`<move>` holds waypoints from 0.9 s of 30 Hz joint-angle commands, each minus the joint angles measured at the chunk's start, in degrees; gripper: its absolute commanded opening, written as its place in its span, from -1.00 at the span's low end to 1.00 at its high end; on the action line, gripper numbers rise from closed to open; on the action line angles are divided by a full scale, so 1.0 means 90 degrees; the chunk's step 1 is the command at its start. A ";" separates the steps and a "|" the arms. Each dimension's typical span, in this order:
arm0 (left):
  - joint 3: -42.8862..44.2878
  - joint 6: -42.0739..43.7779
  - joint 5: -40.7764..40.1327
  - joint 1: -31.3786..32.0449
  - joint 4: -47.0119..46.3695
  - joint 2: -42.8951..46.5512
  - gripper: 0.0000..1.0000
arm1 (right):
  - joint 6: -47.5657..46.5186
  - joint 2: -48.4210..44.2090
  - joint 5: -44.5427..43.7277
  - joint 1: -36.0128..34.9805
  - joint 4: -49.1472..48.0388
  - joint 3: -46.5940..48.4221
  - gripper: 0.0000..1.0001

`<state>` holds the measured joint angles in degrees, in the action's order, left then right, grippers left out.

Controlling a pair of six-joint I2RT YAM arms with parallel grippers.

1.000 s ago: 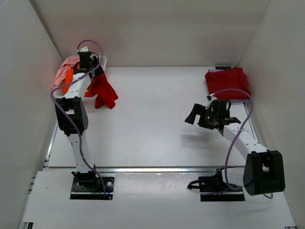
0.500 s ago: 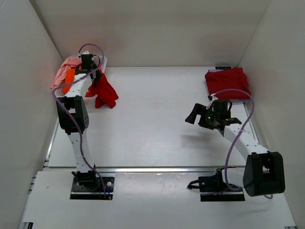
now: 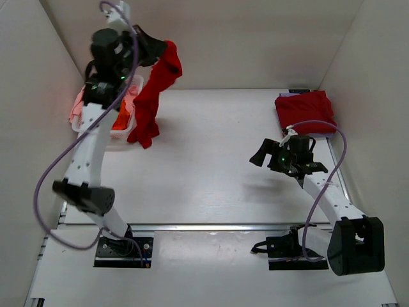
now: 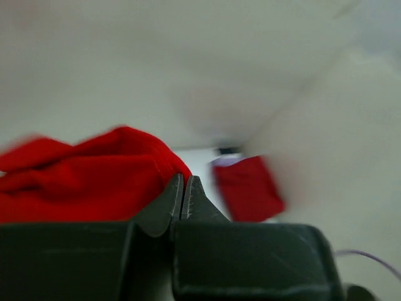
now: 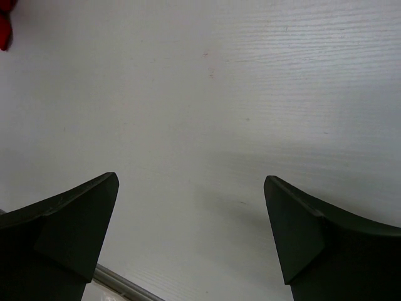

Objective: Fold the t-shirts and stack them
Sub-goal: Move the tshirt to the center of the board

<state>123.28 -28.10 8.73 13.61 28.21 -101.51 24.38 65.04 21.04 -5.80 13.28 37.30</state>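
Observation:
A red t-shirt hangs from my left gripper, which is raised high over the table's back left and shut on the shirt's upper edge. Its lower end reaches the table beside the bin. In the left wrist view the jaws are pressed together with red cloth bunched on their left. A folded red t-shirt lies at the back right, and it shows blurred in the left wrist view. My right gripper hovers open right of centre, with only bare table between its fingers.
A clear bin at the back left holds pink and orange shirts. White walls close in the table on the left, back and right. A metal rail runs along the near edge.
My left gripper closed on the red t-shirt at the bin and swung up and right, lifting it so that it hangs stretched. The right arm has barely moved.

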 commanded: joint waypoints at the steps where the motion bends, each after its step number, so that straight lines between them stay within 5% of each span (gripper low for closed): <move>1: -0.0678 -0.0793 0.1283 -0.0408 -0.0673 0.1219 -1.00 | -0.0218 -0.0370 0.0055 0.0097 -0.0167 -0.0033 1.00; 9: -0.1859 -0.1038 0.3492 -0.0028 -0.0438 0.2282 -1.00 | -0.0277 -0.0419 0.0534 0.0138 -0.0567 -0.0003 0.98; 14: -0.5177 -0.0873 0.3445 -0.0681 -0.0938 0.3125 -1.00 | -0.0151 -0.0381 0.0660 -0.0107 -0.0811 -0.0150 0.99; 15: -0.5434 -0.0611 0.3280 -0.0817 -0.0830 0.3048 -0.94 | -0.0150 -0.0400 0.0690 -0.0185 -0.0821 -0.0189 0.98; 17: -0.6466 -0.0502 0.3055 -0.1042 -0.1101 0.3066 -0.08 | -0.0131 -0.0284 0.0758 -0.0253 -0.0802 -0.0179 0.98; 22: -0.7925 -0.0492 0.2429 -0.0957 -0.1650 0.3603 0.09 | -0.0112 -0.0117 0.0622 -0.0751 -0.0869 -0.0170 0.96; 24: -0.8053 -0.0122 0.2030 -0.0634 -0.1368 0.3769 0.09 | -0.0141 0.0019 0.0651 -0.0840 -0.0996 -0.0267 0.82; 27: -0.8355 0.0123 0.1542 -0.0067 -0.0783 0.3974 0.12 | -0.0053 0.0185 0.0913 -0.0772 -0.1133 -0.0345 0.29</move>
<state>49.06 -31.29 27.70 9.28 19.77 -71.57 23.20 65.43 27.35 -13.10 6.94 35.20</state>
